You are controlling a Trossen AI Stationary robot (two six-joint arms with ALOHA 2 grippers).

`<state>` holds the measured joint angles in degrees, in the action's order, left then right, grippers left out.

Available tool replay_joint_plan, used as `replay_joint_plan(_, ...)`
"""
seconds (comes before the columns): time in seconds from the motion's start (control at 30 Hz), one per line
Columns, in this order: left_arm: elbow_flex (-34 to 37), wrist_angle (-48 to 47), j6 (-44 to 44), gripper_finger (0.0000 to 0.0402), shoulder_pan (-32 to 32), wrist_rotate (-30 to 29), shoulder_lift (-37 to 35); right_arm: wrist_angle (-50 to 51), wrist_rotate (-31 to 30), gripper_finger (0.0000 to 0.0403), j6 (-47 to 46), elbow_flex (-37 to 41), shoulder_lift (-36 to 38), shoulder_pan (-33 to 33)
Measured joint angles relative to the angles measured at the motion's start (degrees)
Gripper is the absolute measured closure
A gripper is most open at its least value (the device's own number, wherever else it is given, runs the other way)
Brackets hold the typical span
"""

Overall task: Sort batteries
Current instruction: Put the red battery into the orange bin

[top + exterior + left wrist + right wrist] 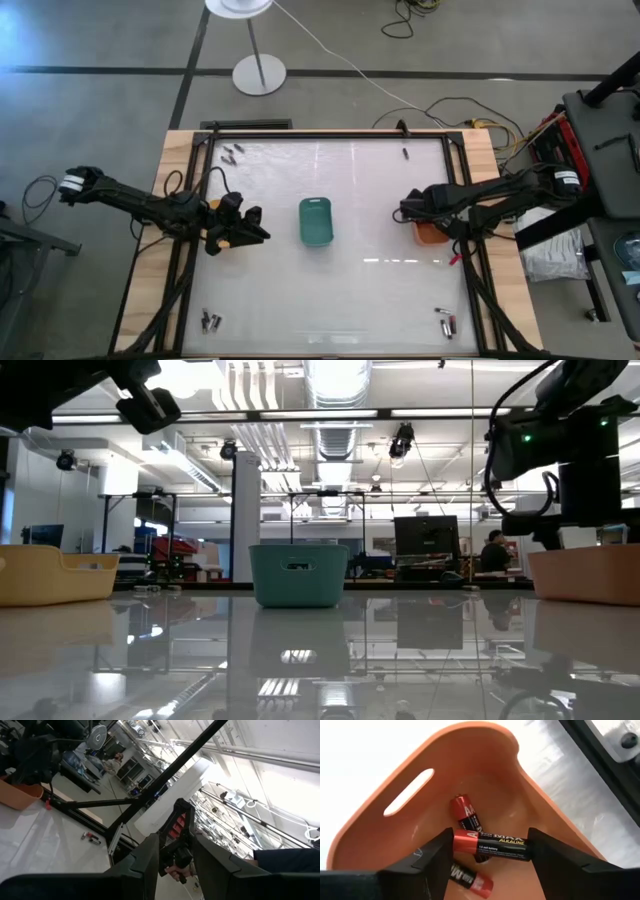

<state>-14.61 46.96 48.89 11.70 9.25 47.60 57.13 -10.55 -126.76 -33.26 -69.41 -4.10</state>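
Right end effector (491,846) is clamped across the ends of a red-and-black battery (491,845), which I carry crosswise directly over the orange tray (485,780) so a release should drop it among its kind; two like cells (465,815) already lie on the tray floor. From above, that tray (432,235) sits at the desk's (370,290) right edge. My left end effector (175,855) is empty, partly open, above the yellow tray (50,575) on the left. Loose batteries (232,152) wait in the far-left corner, others (211,321) near-left and (447,322) near-right, with the green tray (316,220) central.
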Motion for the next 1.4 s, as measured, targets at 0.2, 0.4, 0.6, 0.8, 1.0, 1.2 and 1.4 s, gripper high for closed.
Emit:
replay_joint_plan(0.2, -0.37, 0.04, -0.2, 0.0301, 0.0, -1.27, -0.01, -0.46, 0.22, 0.0146, 0.35, 0.34, -0.22, -1.01)
replay_joint_plan(0.4, -0.35, -0.18, -0.22, 0.0301, 0.0, -1.27, -0.01, -0.08, 0.33, 0.012, 0.4, 0.1, 0.09, -0.9)
replay_joint_plan(0.6, -0.35, -0.92, -1.61, 0.0301, 0.0, -1.27, 0.1, 4.85, -0.41, 0.0108, 4.12, -4.99, 0.8, -0.55)
replay_joint_plan(0.8, -0.37, -0.96, -3.95, 0.0301, 0.0, -1.29, 0.24, 15.14, -1.97, 0.0118, 14.99, -13.61, 0.72, -0.36)
replay_joint_plan(1.0, -0.36, -1.31, -4.29, 0.0301, 0.09, -1.29, 0.99, 15.43, 7.5, 0.0121, 34.08, -22.09, 0.72, 4.92)
replay_joint_plan(1.2, -0.35, -1.27, -3.5, 0.0301, 1.01, -1.31, 2.33, 15.05, 26.26, 0.0129, 31.65, -26.9, -0.81, 20.2)
replay_joint_plan(1.4, -0.35, -1.17, -2.89, 0.0301, 1.66, -2.31, 4.13, 8.4, 33.26, 0.016, 20.96, -25.94, -5.05, 34.6)
